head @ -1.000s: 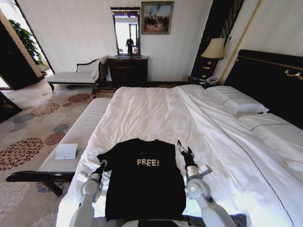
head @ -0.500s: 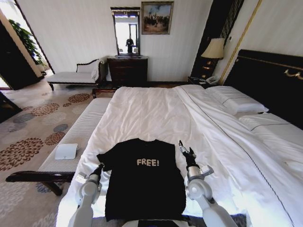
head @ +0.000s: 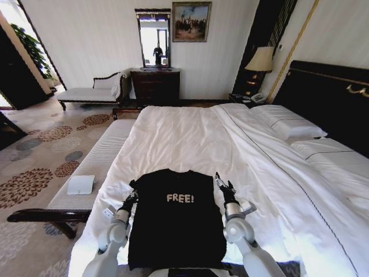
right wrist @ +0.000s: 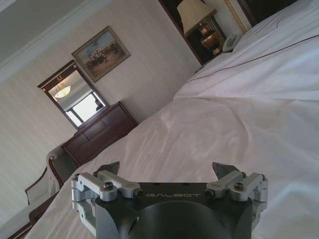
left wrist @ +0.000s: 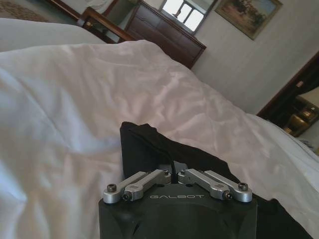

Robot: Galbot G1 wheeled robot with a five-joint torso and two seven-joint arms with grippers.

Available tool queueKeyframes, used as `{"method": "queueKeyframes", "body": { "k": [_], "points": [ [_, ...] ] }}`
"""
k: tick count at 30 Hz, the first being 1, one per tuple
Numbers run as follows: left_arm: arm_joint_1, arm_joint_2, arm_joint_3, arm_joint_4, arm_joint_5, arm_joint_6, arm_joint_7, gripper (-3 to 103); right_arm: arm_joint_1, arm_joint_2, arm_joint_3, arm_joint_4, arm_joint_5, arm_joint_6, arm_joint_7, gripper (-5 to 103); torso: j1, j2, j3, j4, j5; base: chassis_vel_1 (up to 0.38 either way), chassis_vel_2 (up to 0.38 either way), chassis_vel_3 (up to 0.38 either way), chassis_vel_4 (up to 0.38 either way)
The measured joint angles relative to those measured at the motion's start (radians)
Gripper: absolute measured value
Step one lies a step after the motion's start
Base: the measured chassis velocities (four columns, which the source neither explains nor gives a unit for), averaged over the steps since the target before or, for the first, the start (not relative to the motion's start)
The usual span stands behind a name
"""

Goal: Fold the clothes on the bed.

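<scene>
From the head view, the black short-sleeved cotton T-shirt with white "FREE!" lettering (head: pixel 176 216) lies flat and face up at the near end of the very large bed with its white duvet and dark gold-trimmed headboard (head: pixel 190 138), collar toward the far side and hem close to the robot. The left hand (head: pixel 131 198) sits at the shirt's left sleeve, where the cloth looks bunched inward, while the right hand (head: pixel 223 186) rests at the shirt's right edge near the other sleeve, on or just above the white duvet. In the left wrist view, the left hand (left wrist: pixel 174 175) has its fingers drawn together on a dark fold of the T-shirt (left wrist: pixel 149 144), with the bedding (left wrist: pixel 75 99) rumpled around it. In the right wrist view, the right hand (right wrist: pixel 167 172) has its fingers spread wide apart, nothing between them, and smooth white duvet (right wrist: pixel 224 124) stretching away toward the far wall. I would judge the right sleeve is already folded in and the left one is now being folded in too. The risk from here is a thin pinch: if only the top layer of soft fabric is caught, the sleeve could slip free or drag the whole shirt askew. The left hand could also catch some duvet with the cloth and pull the bedding up.
</scene>
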Motion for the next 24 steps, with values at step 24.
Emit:
{"method": "queueKeyframes", "body": {
  "k": [24],
  "points": [
    [0.032,0.048,0.133,0.022,0.041,-0.073,0.123,1,0.028,0.011,-0.006,-0.041,-0.003,-0.001,0.001,100,0.000,0.000,0.000,-0.0001,0.0000,0.000,0.000,0.000,0.000]
  ]
}}
